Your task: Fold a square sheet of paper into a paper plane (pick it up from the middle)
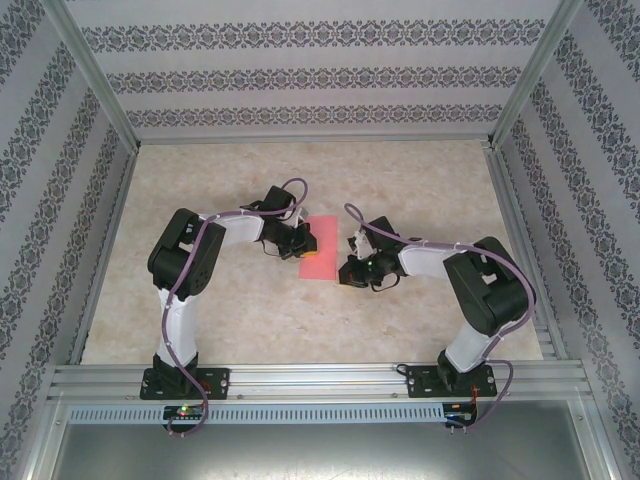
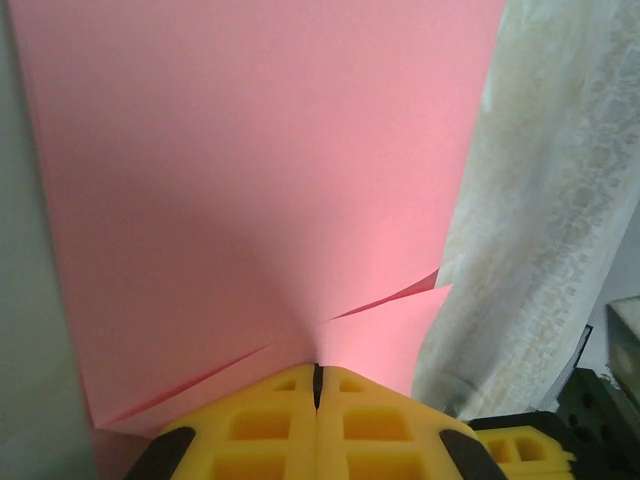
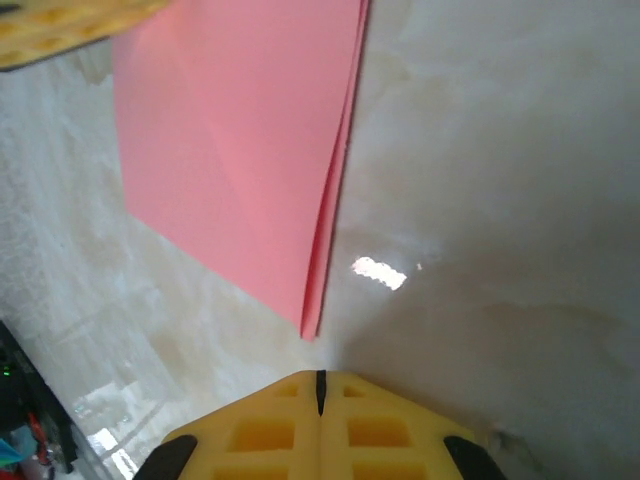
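Beige marbled table carries 2 arms, both bent inward toward its middle. The left arm reaches right from its base, and the left gripper sits at the left edge of the sheet of paper.

From the left wrist, that gripper has its yellow fingers pressed together with no gap between them. The pink-red sheet runs right down into their tips, with creases fanning out from that spot, so they are pinching its edge. A loose flap lifts off on the right side of the pinch.

From above, the sheet lies near the centre of the table between the 2 grippers. It is folded to a narrow upright rectangle rather than a full square. In the right wrist view the sheet shows 2 layers along its long edge and ends in a corner pointing at the camera. The left gripper touches its far edge.

Just right of the sheet sits the right gripper. Its own camera shows the right gripper with its yellow fingers closed flat against each other and holding nothing. The sheet's near corner lies just beyond their tips. The right arm folds back to its base at the lower right.
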`<state>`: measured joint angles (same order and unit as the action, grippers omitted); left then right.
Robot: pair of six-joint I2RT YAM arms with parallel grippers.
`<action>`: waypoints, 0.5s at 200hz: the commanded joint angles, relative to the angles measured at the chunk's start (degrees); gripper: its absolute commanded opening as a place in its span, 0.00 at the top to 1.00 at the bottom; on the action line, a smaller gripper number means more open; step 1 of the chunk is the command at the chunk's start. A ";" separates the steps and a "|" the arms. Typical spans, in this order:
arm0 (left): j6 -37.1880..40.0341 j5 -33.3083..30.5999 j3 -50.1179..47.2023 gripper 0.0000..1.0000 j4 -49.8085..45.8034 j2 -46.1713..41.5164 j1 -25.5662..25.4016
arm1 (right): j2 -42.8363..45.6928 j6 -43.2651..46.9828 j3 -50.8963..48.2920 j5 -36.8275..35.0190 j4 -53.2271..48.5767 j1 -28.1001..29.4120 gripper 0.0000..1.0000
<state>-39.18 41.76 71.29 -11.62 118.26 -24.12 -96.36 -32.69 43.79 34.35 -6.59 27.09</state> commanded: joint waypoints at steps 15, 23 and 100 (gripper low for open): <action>0.49 -2.59 0.75 0.70 -2.02 -2.96 0.83 | 3.89 -5.94 4.11 -4.00 4.07 -1.33 0.76; -0.59 -2.17 0.16 0.63 0.29 -4.43 0.83 | 3.50 -7.02 4.70 -4.96 5.81 -1.64 0.71; -10.03 -8.48 -12.11 0.21 10.79 -14.72 4.08 | -7.21 -5.16 13.71 -2.49 5.37 -2.92 0.52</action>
<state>-46.33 37.28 62.00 -3.77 106.65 -20.99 -100.99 -39.11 54.87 30.92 -0.62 24.53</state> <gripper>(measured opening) 0.756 0.462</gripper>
